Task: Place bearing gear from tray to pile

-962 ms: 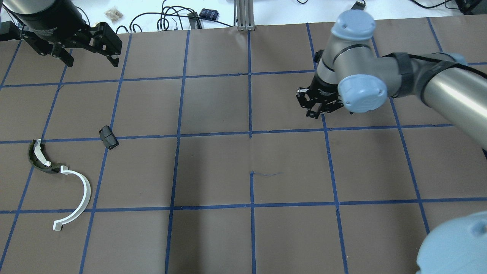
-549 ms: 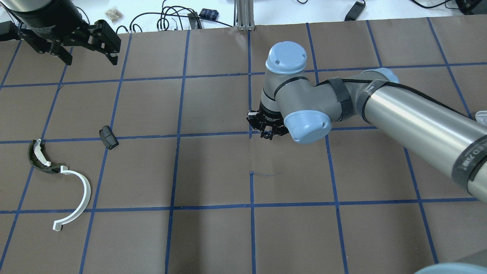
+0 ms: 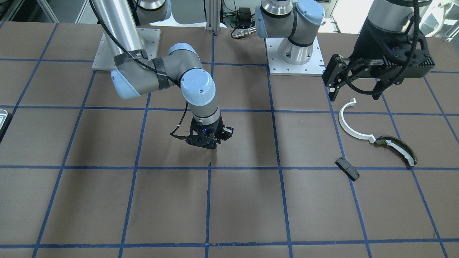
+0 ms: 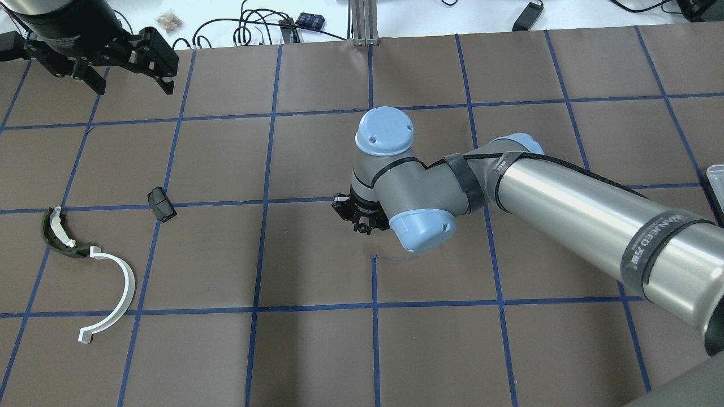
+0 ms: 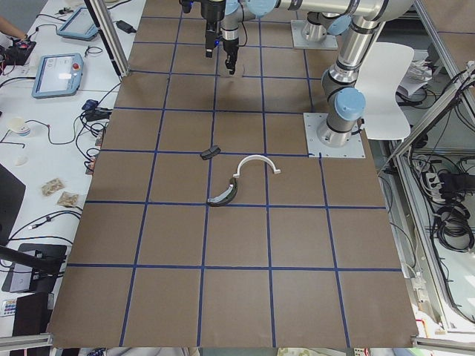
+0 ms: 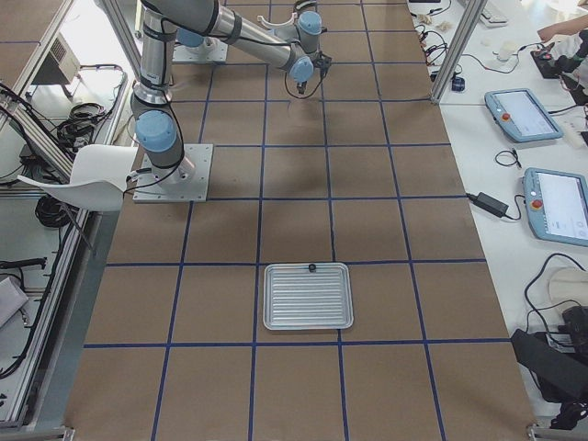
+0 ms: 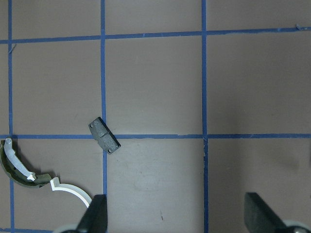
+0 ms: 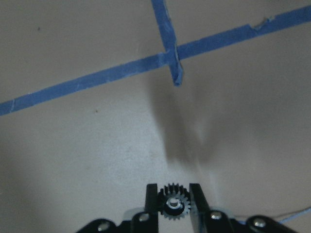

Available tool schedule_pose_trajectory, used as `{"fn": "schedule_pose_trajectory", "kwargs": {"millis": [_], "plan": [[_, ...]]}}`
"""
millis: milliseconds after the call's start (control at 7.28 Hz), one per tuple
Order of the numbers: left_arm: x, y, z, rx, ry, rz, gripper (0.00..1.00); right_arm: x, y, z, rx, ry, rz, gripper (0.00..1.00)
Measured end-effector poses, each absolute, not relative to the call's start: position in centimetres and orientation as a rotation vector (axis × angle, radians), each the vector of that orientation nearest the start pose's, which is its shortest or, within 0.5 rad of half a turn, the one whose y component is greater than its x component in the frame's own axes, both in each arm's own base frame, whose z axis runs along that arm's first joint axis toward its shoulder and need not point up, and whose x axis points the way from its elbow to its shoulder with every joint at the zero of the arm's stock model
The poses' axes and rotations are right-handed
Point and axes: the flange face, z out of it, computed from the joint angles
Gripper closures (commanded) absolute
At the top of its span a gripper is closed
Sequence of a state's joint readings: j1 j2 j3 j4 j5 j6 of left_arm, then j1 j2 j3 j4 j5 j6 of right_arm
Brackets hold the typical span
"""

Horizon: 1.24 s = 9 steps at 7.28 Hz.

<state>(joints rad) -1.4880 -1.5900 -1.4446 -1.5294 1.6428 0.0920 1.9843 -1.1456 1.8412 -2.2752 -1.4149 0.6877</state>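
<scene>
Bearing gear (image 8: 172, 206) clamped between the fingers of the right gripper (image 8: 173, 190), off the brown mat (image 4: 317, 356). Tray (image 6: 267, 296) sits well apart from it. Pile, also far from that gripper: black block (image 4: 161, 204), olive curved piece (image 4: 55, 237), white half-ring (image 4: 123, 285). Left gripper (image 4: 131, 73) hangs near the pile, jaws spread, holding nothing.

Brown table (image 4: 317, 350) gridded in blue tape (image 4: 375, 339) (teach pendants (image 6: 556, 207) alongside)
</scene>
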Motion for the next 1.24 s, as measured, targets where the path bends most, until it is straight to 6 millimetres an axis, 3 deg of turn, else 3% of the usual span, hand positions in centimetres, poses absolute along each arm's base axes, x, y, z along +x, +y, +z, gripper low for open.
{"fn": "schedule_pose_trajectory", "kwargs": {"millis": [412, 549, 687, 824, 1236], "plan": [[-8.4, -52.0, 54.2, 0.010, 3.054, -0.205, 0.00, 36.9, -47.4, 20.9, 0.389, 2.946, -0.069, 0.00], [-8.5, -51.8, 53.8, 0.012, 3.058, -0.181, 0.00, 36.1, -48.3, 21.8, 0.383, 2.934, -0.140, 0.00], [-8.6, -51.6, 53.3, 0.014, 3.064, -0.136, 0.00, 34.1, -49.7, 23.0, 0.344, 2.939, -0.204, 0.00], [-8.8, -51.2, 52.5, 0.014, 3.073, -0.051, 0.00, 30.5, -51.4, 24.3, 0.283, 2.952, -0.237, 0.00], [-10.6, -50.1, 49.5, -0.031, 3.151, 0.153, 0.00, 15.5, -56.1, 26.7, 0.073, 2.977, -0.254, 0.00]]}}
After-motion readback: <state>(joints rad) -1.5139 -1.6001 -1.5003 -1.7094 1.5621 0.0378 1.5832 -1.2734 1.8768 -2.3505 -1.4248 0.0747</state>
